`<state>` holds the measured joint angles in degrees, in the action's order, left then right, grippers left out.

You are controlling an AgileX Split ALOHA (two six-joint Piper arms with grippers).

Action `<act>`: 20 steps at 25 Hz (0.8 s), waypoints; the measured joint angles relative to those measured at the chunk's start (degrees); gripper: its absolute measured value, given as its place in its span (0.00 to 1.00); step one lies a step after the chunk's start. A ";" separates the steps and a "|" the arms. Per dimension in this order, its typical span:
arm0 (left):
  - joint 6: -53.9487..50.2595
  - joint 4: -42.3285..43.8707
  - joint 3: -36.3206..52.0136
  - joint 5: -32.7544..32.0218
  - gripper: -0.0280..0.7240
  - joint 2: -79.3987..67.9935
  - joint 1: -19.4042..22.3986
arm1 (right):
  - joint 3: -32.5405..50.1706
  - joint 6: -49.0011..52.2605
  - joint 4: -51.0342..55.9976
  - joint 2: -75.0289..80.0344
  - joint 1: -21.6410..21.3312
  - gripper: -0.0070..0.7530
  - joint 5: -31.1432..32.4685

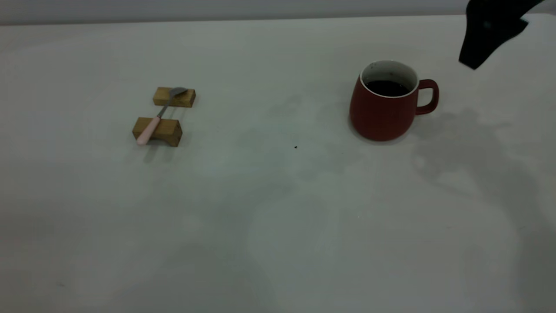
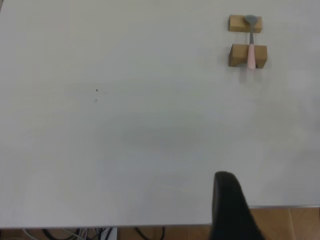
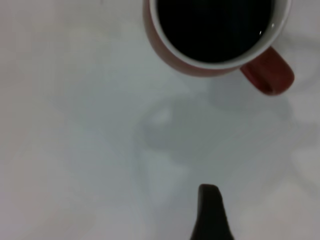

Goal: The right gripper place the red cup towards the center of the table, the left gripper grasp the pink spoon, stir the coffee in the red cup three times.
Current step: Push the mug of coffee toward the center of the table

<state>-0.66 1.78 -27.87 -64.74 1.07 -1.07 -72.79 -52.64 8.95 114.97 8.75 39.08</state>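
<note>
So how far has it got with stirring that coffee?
Nothing looks done yet. The red cup, full of coffee, stands on the right side of the table, ungrasped; the right gripper hovers near it. The pink spoon lies across two wooden blocks, untouched. Moving, grasping and stirring all remain.

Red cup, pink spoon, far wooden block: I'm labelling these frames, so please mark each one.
red cup (image 1: 380,115), exterior view, on its outer wall.
pink spoon (image 1: 147,132), exterior view, on the pink handle.
far wooden block (image 1: 184,100), exterior view, on its front face.
</note>
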 joint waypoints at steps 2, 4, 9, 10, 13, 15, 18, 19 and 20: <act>0.00 0.00 0.00 0.00 0.69 0.00 0.00 | -0.10 -4.76 -0.02 1.44 0.10 0.79 -2.14; 0.00 0.00 0.00 0.00 0.69 0.00 0.00 | -0.18 -8.68 -0.02 2.82 0.61 0.79 -4.79; 0.00 0.00 0.00 0.00 0.69 0.00 0.00 | -0.38 -14.56 -0.02 7.36 1.59 0.79 -11.09; 0.00 0.00 0.00 0.00 0.69 0.00 0.00 | -0.62 -15.03 -0.02 8.43 1.59 0.79 -11.68; 0.00 0.00 0.00 0.00 0.69 0.00 0.00 | -2.81 -16.55 -0.02 11.44 1.59 0.79 -11.05; 0.00 0.00 0.00 0.00 0.69 0.00 0.00 | -4.93 -17.32 -0.02 13.13 1.82 0.79 -9.64; 0.00 0.00 0.00 0.00 0.69 0.00 0.00 | -8.41 -18.21 -0.02 15.33 2.38 0.79 -8.19; 0.00 0.00 0.00 0.00 0.69 0.00 0.00 | -9.55 -18.34 -0.02 15.89 2.57 0.79 -7.93; 0.00 0.00 0.00 0.00 0.69 0.00 0.00 | -10.63 -18.53 -0.11 16.51 2.71 0.79 -7.28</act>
<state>-0.66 1.78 -27.87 -64.74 1.07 -1.07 -83.43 -71.17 8.84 131.49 11.46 31.80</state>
